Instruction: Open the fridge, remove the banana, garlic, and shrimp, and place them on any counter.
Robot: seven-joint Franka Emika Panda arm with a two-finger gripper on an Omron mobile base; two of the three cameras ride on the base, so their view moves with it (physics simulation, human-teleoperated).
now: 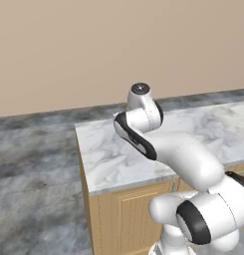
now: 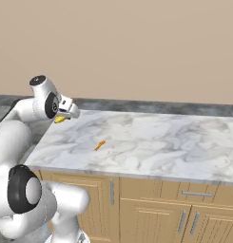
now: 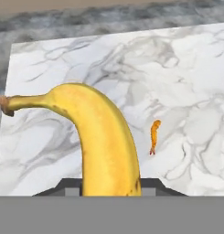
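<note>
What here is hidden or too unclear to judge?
- Tool fingertips: the banana covers them in the hand view, so the contact is unseen.
- Banana in the right base view: mostly hidden behind the tool.
- Shrimp on the counter: too small for detail.
- Left base view: the arm blocks part of the counter.

- The banana [image 3: 106,146] ran off the bottom of the hand view, its lower end unseen.
- From the right base, the gripper [image 2: 65,114] hid most of it above the counter [image 2: 151,142].
- The shrimp [image 2: 100,145] was too small for detail.
</note>
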